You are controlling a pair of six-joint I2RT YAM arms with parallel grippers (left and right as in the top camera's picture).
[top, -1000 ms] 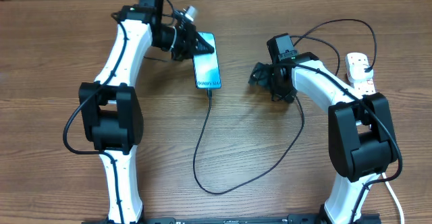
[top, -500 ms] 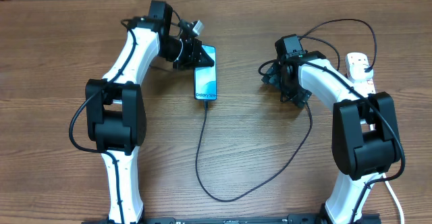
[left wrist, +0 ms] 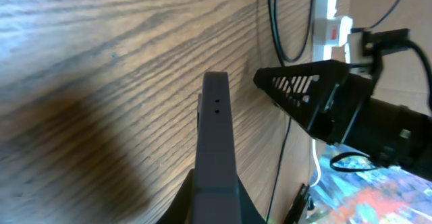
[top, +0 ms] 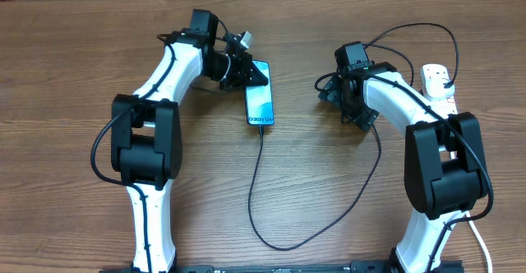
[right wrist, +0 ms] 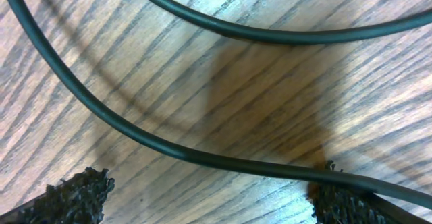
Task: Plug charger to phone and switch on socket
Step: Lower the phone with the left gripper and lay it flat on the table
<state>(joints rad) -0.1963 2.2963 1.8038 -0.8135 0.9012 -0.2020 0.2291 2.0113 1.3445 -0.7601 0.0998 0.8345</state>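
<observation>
From above, the left gripper (top: 251, 71) is clamped tight on the top end of the phone (top: 260, 104). The phone is held up above the table (top: 74, 191), and the charger (top: 255, 182) looks plugged into its bottom end. A hard tug could pull the charger out.

Left wrist: the phone is seen edge-on in the grip.

Right wrist: the right gripper (right wrist: 206, 193) has its fingers spread wide, holding nothing, right over the charger. It could snag it heading for the socket (top: 438, 88).
</observation>
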